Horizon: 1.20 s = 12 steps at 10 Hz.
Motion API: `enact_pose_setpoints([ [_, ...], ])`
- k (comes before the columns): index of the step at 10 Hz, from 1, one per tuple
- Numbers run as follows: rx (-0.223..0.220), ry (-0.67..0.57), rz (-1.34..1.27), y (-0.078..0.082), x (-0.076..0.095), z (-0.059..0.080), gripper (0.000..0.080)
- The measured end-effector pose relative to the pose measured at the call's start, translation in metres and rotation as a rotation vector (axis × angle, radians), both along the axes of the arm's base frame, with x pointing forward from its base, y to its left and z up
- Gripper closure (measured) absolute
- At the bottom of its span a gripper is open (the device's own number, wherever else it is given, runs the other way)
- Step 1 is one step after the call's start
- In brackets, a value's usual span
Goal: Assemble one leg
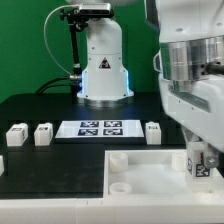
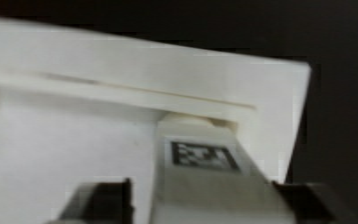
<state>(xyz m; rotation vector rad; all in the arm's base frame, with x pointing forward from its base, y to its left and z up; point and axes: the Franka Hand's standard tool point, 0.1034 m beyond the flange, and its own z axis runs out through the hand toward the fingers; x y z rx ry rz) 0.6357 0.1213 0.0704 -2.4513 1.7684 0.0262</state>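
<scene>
My gripper (image 1: 200, 160) is open around a leg (image 1: 201, 166), a small white block with a black-and-white tag, upright at the corner of the white tray (image 1: 140, 172) on the exterior view's right. In the wrist view the leg (image 2: 201, 160) lies between the two dark fingers (image 2: 108, 203), and its far end meets the tray (image 2: 87, 90) near a corner. Three more legs stand on the black table: two on the exterior view's left (image 1: 17, 135) (image 1: 43, 133) and one right of the marker board (image 1: 153, 131).
The marker board (image 1: 100, 128) lies flat behind the tray, in front of the robot base (image 1: 103, 70). A round corner socket (image 1: 119, 158) shows on the tray's left side. The tray fills the front right of the table.
</scene>
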Motion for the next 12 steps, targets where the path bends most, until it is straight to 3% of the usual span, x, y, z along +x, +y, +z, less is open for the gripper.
enact_pose_setpoints([
  [1,-0.007,-0.016,0.172,0.004,-0.001,-0.001,0.0270],
  [2,-0.021,-0.044,0.442,0.005,-0.002,-0.001,0.0187],
  [5,-0.051,-0.072,0.752,0.001,-0.001,-0.001,0.0152],
  [7,-0.143,-0.100,1.168,-0.004,0.006,0.003,0.0150],
  [8,-0.160,-0.121,1.256,-0.008,0.009,0.004,0.0150],
  [9,-0.158,-0.116,1.208,-0.008,0.009,0.004,0.0175],
  [11,-0.154,-0.113,1.154,-0.008,0.009,0.004,0.0444],
  [12,-0.142,-0.107,1.029,-0.007,0.009,0.003,0.0444],
])
